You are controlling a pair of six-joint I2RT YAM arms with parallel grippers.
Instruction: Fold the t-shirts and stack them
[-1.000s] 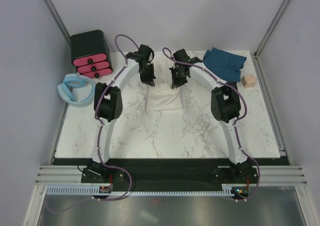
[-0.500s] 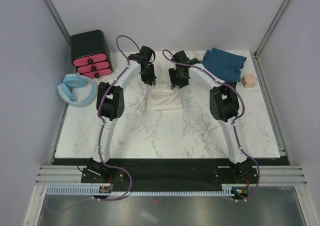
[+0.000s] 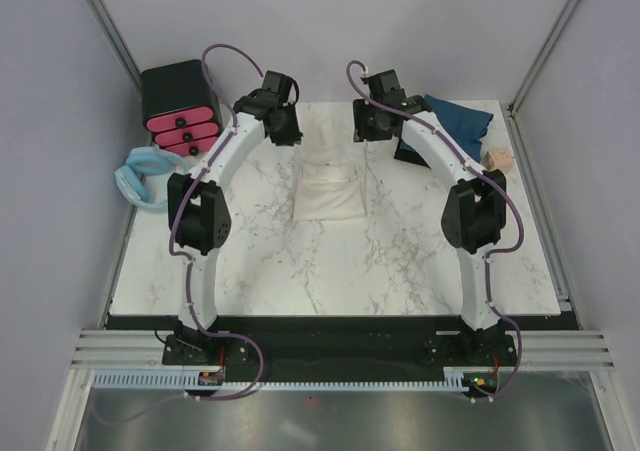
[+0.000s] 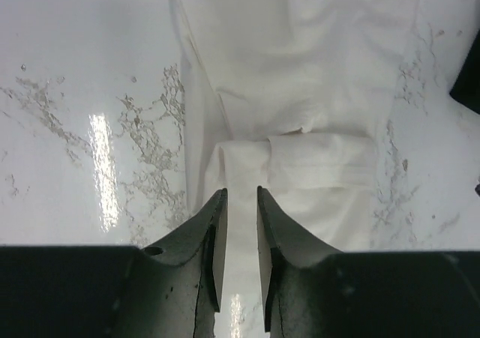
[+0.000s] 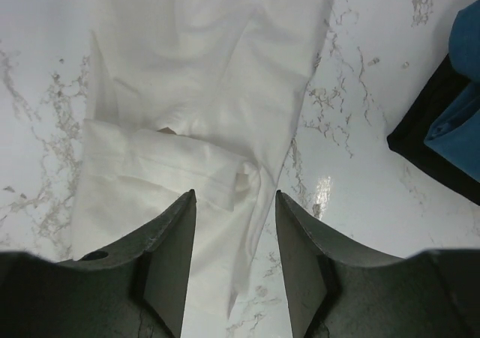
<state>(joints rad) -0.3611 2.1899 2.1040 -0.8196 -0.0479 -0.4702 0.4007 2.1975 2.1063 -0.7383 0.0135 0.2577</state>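
The cream-white t-shirt (image 3: 328,188) lies folded in a flat rectangle at the table's far middle, a sleeve hem doubled over on top (image 4: 319,166). My left gripper (image 3: 284,131) hovers above its far left corner, jaws a narrow gap apart with nothing between them (image 4: 240,193). My right gripper (image 3: 368,131) hangs over the far right corner, half open and empty (image 5: 234,195), with the white cloth (image 5: 210,68) below it. The dark teal-blue t-shirt (image 3: 458,121) sits crumpled at the far right, partly behind the right arm; its edge shows in the right wrist view (image 5: 465,121).
A black box with pink drawers (image 3: 180,106) stands at the far left corner. A pale blue padded ring (image 3: 150,176) lies beside the left table edge. A small tan block (image 3: 497,159) rests near the right edge. The marble tabletop (image 3: 300,271) stretches toward the arm bases.
Both grippers were shut low at the white t-shirt's middle; they have opened, let go of the cloth, and lifted back toward the far edge, spreading apart.
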